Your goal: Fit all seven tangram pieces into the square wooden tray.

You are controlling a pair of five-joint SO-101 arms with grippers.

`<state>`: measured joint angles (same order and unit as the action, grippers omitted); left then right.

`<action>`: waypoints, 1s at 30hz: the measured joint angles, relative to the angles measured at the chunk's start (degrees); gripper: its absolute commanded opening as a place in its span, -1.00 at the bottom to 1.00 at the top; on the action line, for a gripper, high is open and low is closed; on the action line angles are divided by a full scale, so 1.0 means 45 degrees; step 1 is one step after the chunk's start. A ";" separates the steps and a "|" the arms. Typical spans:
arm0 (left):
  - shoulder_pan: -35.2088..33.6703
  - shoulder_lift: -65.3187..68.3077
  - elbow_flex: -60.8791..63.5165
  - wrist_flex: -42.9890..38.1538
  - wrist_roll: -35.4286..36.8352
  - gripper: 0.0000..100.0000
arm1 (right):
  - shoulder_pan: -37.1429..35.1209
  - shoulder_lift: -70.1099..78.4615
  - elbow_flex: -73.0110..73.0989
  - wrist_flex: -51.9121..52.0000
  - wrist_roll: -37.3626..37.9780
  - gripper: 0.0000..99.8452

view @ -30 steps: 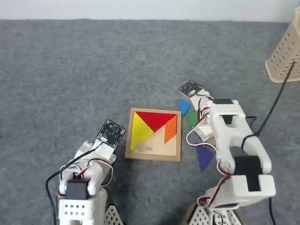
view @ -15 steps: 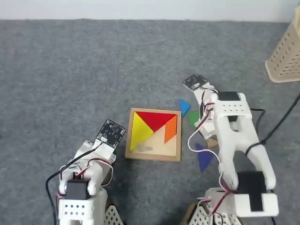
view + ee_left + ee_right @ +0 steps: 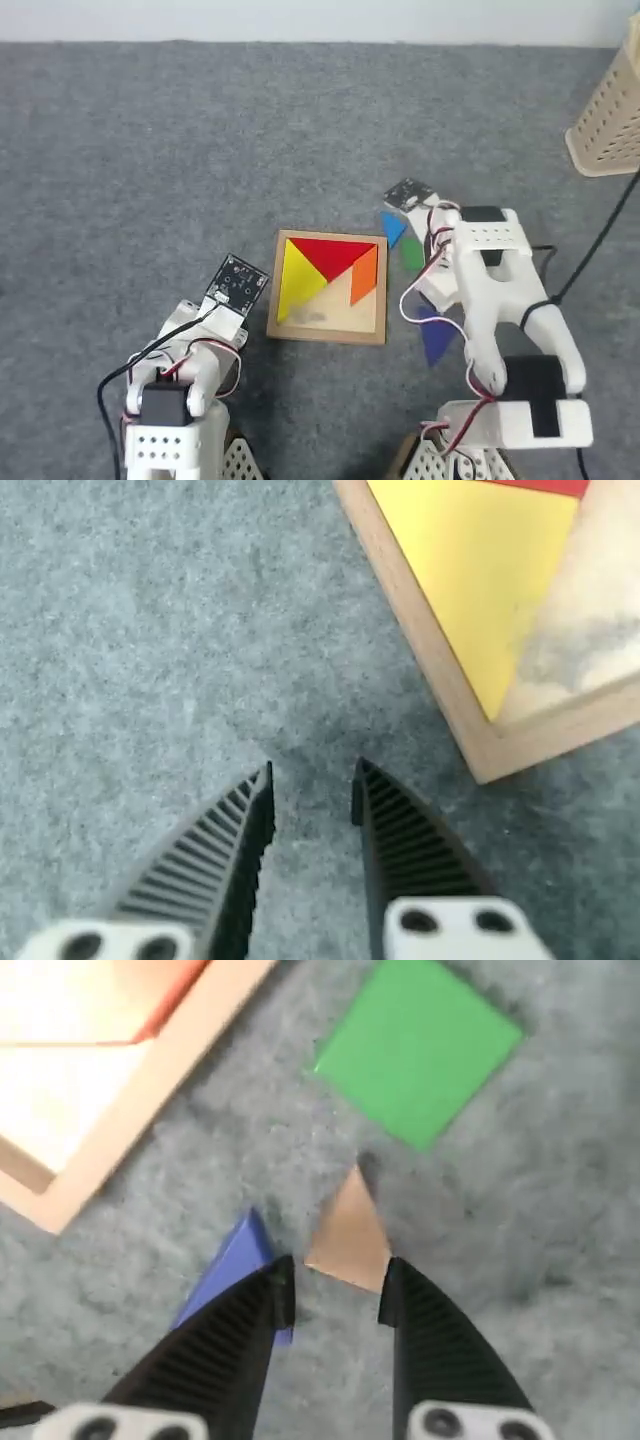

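Tan triangle (image 3: 350, 1235): on carpet (image 3: 150, 150), 3 o'clock of tray (image 3: 330, 337). Probably thin, stiff, light, slippery; pinch across opposite edges. Right gripper (image 3: 335, 1270) fingers apart astride it; left gripper (image 3: 310, 780) fingers apart, empty.

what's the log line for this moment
in tray: red triangle, yellow triangle, orange piece | outside: green square, tan triangle, blue piece | right gripper: open over tan triangle | left gripper: open beside tray

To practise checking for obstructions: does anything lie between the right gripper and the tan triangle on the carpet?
Nothing visible does. The tan triangle lies just ahead of the right gripper, in line with the gap between its open fingertips. A blue piece lies close beside one finger, off the direct line.
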<state>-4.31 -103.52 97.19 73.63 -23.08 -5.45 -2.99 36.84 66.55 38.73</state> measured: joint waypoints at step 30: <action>0.0000 0.0000 0.0000 0.0000 0.0000 -0.76 | -0.2872 -0.1563 -0.2168 0.0508 -0.7678 -0.99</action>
<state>-4.31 -103.52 97.19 73.63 -23.08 -18.37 -10.02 27.08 68.84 4.18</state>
